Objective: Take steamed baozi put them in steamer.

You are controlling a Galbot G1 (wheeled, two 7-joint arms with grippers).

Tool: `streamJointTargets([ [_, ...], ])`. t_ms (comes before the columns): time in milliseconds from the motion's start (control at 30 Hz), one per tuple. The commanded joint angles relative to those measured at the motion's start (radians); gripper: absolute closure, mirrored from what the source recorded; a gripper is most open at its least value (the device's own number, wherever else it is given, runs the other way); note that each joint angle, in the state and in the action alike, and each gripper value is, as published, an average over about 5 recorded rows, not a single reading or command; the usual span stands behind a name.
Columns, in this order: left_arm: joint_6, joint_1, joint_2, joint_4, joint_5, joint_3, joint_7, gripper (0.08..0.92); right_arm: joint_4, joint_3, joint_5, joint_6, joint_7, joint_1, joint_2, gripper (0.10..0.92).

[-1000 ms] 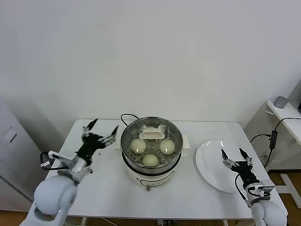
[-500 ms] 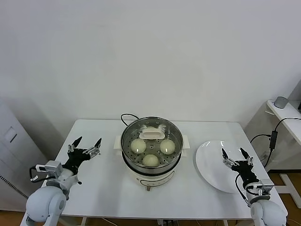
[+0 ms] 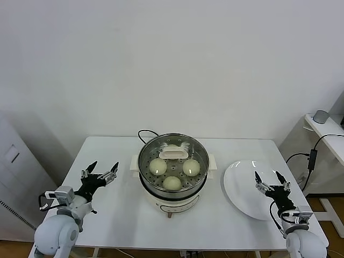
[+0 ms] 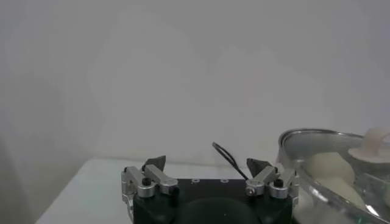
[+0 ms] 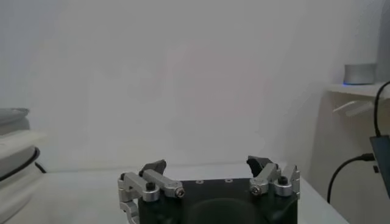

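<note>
A: Looking down from the head view, three steamed baozi (image 3: 172,172) are counted in the steamer (image 3: 173,141), and a fourth pale dome seems hidden under the glass lid's cream handle (image 3: 173,154).

B: The lid is seen seated on the basket, then. And the plate (image 3: 242,185)?

A: One white plate, nothing left on it, so the loading is judged done.

B: Where are the jaws found?

A: The left gripper (image 3: 100,172) is held high over the table (image 3: 123,215), jaws spread wide, nothing pinched; the steamer lies to its right, near but apart. The right gripper (image 3: 272,181) is hung over the plate's outer edge, jaws likewise spread and bare, with the steamer well off to its left.

B: Which arm is nearer?

A: The left is judged slightly nearer. The buns are round, so no long axis need be matched.
</note>
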Motion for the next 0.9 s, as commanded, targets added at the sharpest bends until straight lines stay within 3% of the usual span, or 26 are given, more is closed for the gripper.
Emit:
streamJointTargets([
  [33, 0.003, 0.006, -0.003, 0.014, -0.016, -0.002, -0.002, 0.177, -0.001, -0.001, -0.001, -0.005, 0.007, 0.001, 0.003, 0.203],
  [900, 0.008, 0.006, -0.004, 0.056, 0.007, -0.010, -0.023, 0.177, -0.003, 0.003, -0.022, -0.026, 0.010, 0.005, 0.011, 0.203],
])
